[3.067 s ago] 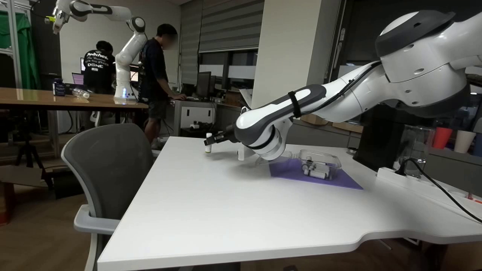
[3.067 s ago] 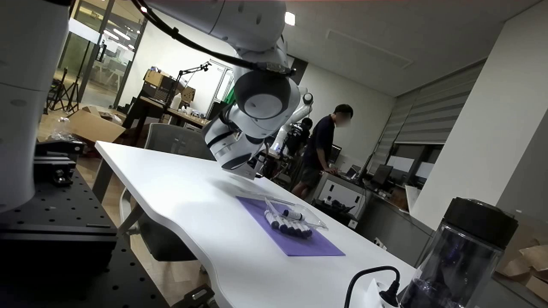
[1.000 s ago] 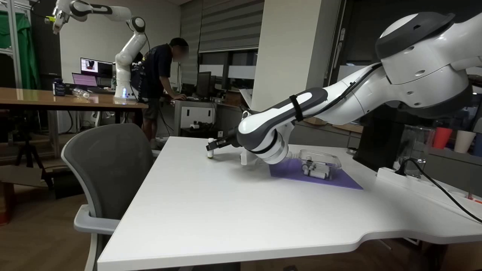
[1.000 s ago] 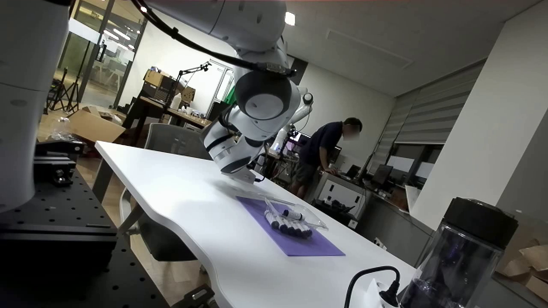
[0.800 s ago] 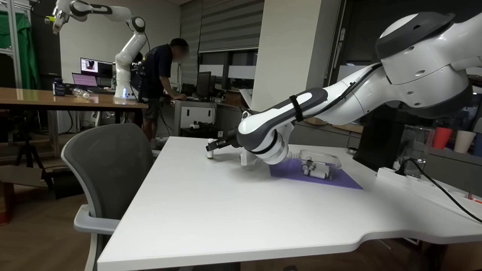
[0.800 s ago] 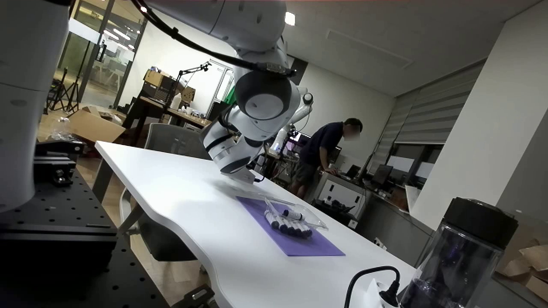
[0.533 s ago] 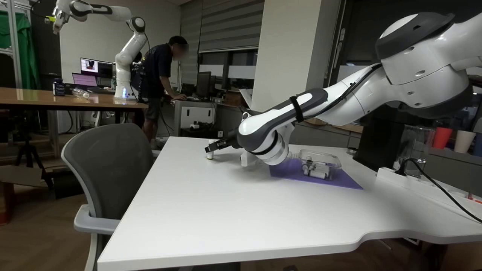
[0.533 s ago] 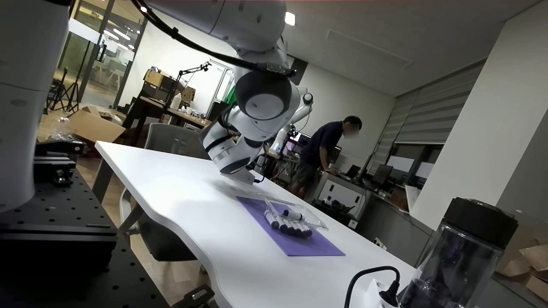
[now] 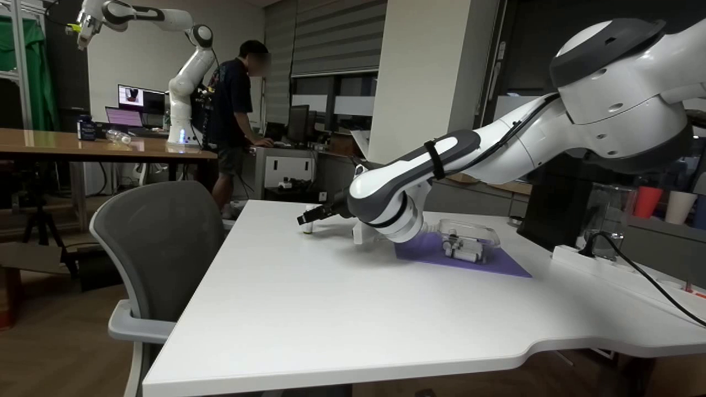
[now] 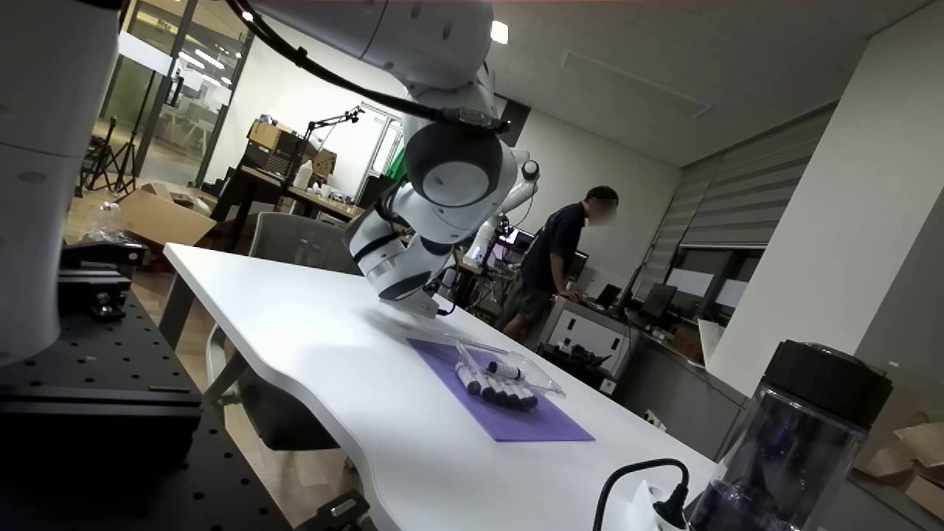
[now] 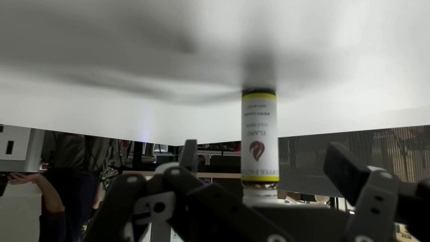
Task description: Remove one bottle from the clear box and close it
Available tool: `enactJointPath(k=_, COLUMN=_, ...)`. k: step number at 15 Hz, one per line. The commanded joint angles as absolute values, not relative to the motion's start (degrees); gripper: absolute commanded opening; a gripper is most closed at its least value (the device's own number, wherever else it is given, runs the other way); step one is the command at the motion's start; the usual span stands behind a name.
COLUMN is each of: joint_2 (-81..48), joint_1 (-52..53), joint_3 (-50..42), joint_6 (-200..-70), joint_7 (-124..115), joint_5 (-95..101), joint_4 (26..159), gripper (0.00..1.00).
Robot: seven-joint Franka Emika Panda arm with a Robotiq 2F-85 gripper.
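Observation:
The bottle (image 11: 259, 134), white-labelled with yellow bands and a white cap, stands upright on the table in the upside-down wrist view. My gripper (image 11: 264, 155) is open around it, one finger on each side and a gap on both. In an exterior view the gripper (image 9: 309, 215) hides the bottle's middle; its lower end (image 9: 308, 229) shows on the tabletop. The clear box (image 9: 490, 236) sits with its lid open, the lid partly behind the arm. Several dark-capped bottles (image 10: 495, 391) lie in the box, with another bottle (image 10: 507, 370) lying across them.
A purple mat (image 10: 538, 428) lies under the box on the white table (image 9: 331, 309). A power strip (image 9: 601, 267) with a black cable and a clear flask (image 10: 782, 442) stand beyond the box. A grey chair (image 9: 160, 253) is at the table's edge.
The bottle has come down onto the table over the last few seconds. Within the last second my fingers have spread away from it. The arm has barely moved since. A person behind has straightened up.

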State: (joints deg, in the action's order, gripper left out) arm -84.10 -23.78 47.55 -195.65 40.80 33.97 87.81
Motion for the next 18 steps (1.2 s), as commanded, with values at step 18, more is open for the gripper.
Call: enactJointPath(k=18, joint_2=-58.6, joint_1=-29.2, joint_3=49.6, joint_6=-198.3, joint_7=37.9, joint_5=23.0, joint_4=105.4, gripper=1.00)
